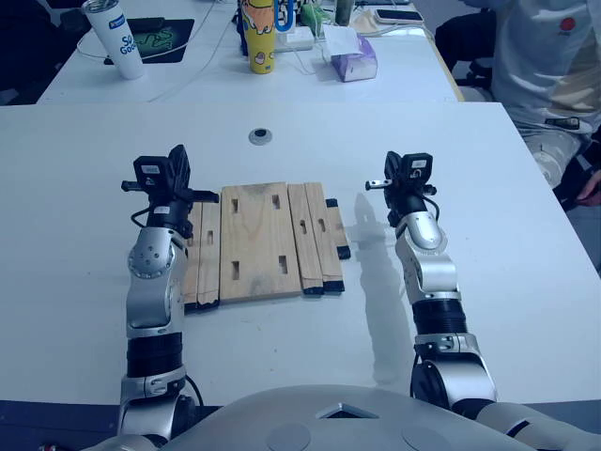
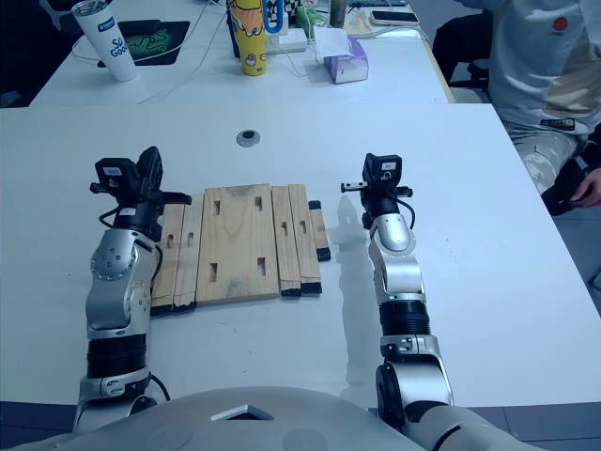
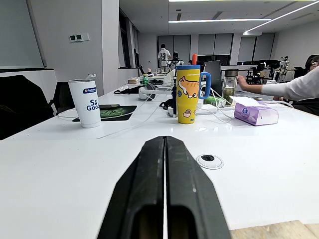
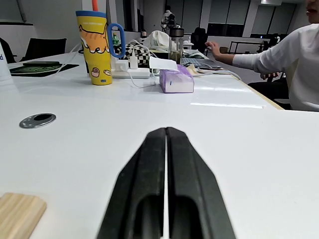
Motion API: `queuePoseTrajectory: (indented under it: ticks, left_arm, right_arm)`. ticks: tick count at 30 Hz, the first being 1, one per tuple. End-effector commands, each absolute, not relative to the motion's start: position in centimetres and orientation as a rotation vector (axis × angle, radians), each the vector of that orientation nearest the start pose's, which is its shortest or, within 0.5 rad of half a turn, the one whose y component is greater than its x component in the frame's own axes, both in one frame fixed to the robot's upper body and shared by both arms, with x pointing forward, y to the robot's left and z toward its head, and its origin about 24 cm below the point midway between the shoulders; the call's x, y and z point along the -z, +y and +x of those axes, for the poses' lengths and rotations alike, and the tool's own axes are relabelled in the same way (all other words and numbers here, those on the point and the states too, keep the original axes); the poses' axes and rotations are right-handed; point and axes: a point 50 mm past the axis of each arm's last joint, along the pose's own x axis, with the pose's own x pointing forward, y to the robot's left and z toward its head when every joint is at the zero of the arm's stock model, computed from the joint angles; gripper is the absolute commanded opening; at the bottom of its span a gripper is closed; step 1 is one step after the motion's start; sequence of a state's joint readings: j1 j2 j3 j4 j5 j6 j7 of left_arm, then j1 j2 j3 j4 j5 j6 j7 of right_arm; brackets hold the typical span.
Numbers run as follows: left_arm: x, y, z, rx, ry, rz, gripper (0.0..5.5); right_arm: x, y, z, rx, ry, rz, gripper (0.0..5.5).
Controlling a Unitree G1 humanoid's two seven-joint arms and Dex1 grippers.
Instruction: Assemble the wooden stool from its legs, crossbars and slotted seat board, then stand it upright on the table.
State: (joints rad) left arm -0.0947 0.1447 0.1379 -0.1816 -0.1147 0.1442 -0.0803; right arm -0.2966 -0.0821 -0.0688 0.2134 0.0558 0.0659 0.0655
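White office table (image 1: 488, 282), stool parts (image 1: 254, 240) flat, left gripper (image 3: 164, 145), right gripper (image 4: 166, 135) clenched empty, perhaps cable port (image 1: 260, 137) beyond

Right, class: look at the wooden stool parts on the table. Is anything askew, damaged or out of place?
Nothing much. The seat board lies flat, with slotted bars parallel on both sides. Only the short bar on the robot's right ends short of the others' near ends. No damage or spill shows.

Ceiling light strips (image 3: 224, 21) brighten the room evenly from above. Shadows on the white tabletop (image 1: 488, 188) are soft and pale; a glare streak lies across the neighbouring table (image 4: 234, 94).
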Motion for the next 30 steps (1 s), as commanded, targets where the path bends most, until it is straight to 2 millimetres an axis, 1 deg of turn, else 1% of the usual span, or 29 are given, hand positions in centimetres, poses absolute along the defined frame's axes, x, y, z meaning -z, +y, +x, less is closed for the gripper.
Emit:
queuePoseTrajectory:
  ticks: [1, 4, 7, 10, 12, 16, 17, 19, 20, 22, 26, 30]
  left_arm:
    - [-10.1, 19.6, 26.7, -0.016, -0.146, 0.046, 0.01]
    - [-10.4, 20.2, 26.8, -0.031, -0.151, 0.044, 0.01]
    - [-10.4, 21.4, 26.5, -0.059, -0.117, -0.106, 0.01]
    - [-9.9, 23.7, 25.0, -0.066, -0.054, -0.079, 0.01]
    - [-9.4, 24.7, 23.9, -0.047, -0.003, -0.052, 0.01]
    - [-8.3, 26.3, 21.0, 0.051, 0.134, 0.091, 0.01]
    - [-8.1, 26.7, 20.8, 0.086, 0.159, 0.113, 0.01]
    - [-7.5, 27.5, 19.9, 0.166, 0.234, 0.118, 0.01]
    - [-7.4, 27.8, 19.4, 0.197, 0.259, 0.113, 0.01]
    - [-7.4, 28.3, 19.0, 0.250, 0.299, 0.118, 0.01]
    - [-6.8, 28.2, 18.3, 0.368, 0.392, 0.117, 0.01]
    - [-5.6, 28.7, 17.5, 0.413, 0.499, 0.116, 0.01]
  right_arm:
    - [-7.1, -15.8, 31.4, -0.068, -0.023, -0.022, 0.00]
    - [-7.1, -15.9, 31.4, -0.062, -0.024, -0.022, 0.00]
    - [-7.1, -16.0, 31.3, -0.056, -0.025, -0.023, 0.00]
    - [-7.0, -16.1, 31.1, -0.047, -0.025, -0.023, 0.00]
    - [-6.8, -16.3, 30.9, -0.033, -0.023, -0.021, 0.00]
    - [-6.4, -16.4, 30.3, -0.008, -0.014, -0.013, 0.00]
    - [-6.2, -16.7, 30.0, 0.011, -0.013, -0.011, 0.00]
    - [-6.0, -16.8, 29.7, 0.030, -0.008, -0.008, 0.00]
    - [-5.9, -16.8, 29.7, 0.032, -0.005, -0.007, 0.00]
    - [-5.8, -16.9, 29.4, 0.048, -0.006, -0.006, 0.00]
    - [-5.7, -17.2, 29.2, 0.074, -0.008, -0.005, 0.00]
    - [-5.8, -17.1, 29.2, 0.080, -0.011, -0.004, 0.00]
